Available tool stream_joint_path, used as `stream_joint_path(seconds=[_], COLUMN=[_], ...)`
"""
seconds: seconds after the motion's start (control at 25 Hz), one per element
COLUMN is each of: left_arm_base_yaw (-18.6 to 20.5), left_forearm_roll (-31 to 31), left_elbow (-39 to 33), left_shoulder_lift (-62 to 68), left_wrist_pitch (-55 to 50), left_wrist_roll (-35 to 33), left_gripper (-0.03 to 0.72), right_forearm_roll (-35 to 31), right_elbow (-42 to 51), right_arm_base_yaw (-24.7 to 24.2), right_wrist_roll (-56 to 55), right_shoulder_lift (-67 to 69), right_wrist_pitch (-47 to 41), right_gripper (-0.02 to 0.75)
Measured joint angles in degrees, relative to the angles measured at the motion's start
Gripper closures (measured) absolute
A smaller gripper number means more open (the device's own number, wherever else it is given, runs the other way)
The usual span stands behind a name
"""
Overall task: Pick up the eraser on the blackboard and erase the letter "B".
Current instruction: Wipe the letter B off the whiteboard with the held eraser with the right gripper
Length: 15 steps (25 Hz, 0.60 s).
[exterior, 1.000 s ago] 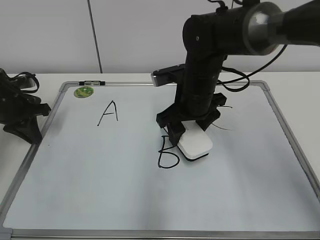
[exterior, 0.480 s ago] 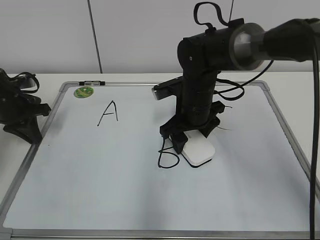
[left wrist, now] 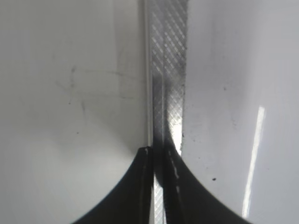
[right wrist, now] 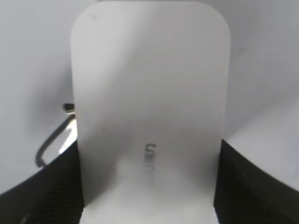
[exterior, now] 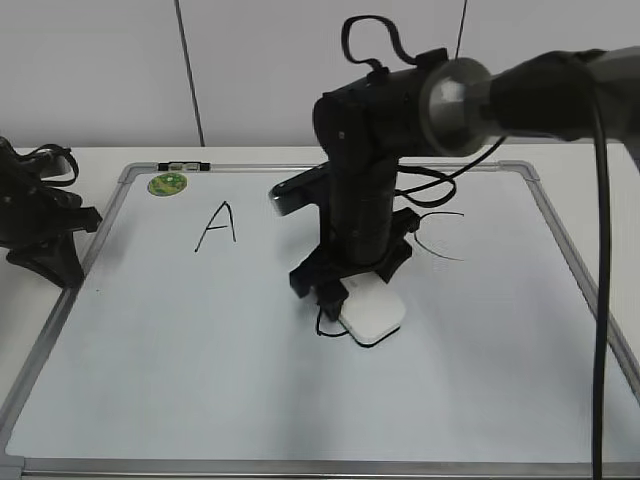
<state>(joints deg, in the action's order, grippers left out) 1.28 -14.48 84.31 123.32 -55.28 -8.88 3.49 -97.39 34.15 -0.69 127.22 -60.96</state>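
Note:
The white blackboard (exterior: 200, 360) lies flat on the table. My right gripper (exterior: 352, 290) is shut on the white eraser (exterior: 372, 312) and presses it onto the board where the letter "B" stood. Only a short curved black stroke of the letter "B" (exterior: 322, 326) shows at the eraser's left edge. In the right wrist view the eraser (right wrist: 149, 93) fills the frame between my black fingers (right wrist: 46, 191), with the leftover stroke (right wrist: 49, 144) at the left. My left gripper (exterior: 50, 250) rests shut at the board's left edge, over the metal frame (left wrist: 168, 70).
A black "A" (exterior: 218, 226) is at the board's upper left and a black "C" (exterior: 440, 236) to the right of my right arm. A round green sticker (exterior: 167, 184) sits in the top left corner. A white wall stands behind the table.
My right gripper has slid the eraser to the left and towards the front across the "B". Most of the letter is gone; only a bit of its lower left curve is left. The left arm has not moved.

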Motion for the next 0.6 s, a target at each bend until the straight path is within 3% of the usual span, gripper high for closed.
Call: stream_joint_path(seconds=[0.4, 0.6], left_arm_base_yaw=[0.0, 0.0], left_forearm_roll=[0.0, 0.0], left_elbow=[0.0, 0.0], left_shoulder_lift=[0.0, 0.0], left_wrist_pitch=[0.0, 0.0], left_wrist_roll=[0.0, 0.0], left_gripper=[0.676, 0.676], right_forearm_roll=[0.1, 0.0], right_elbow=[0.0, -0.4], right_arm_base_yaw=[9.3, 10.6], right_wrist_roll=[-0.3, -0.3], right_shoulder_lift=[0.3, 0.4], right_wrist_pitch=[0.4, 0.5], right_gripper=[0.189, 0.189])
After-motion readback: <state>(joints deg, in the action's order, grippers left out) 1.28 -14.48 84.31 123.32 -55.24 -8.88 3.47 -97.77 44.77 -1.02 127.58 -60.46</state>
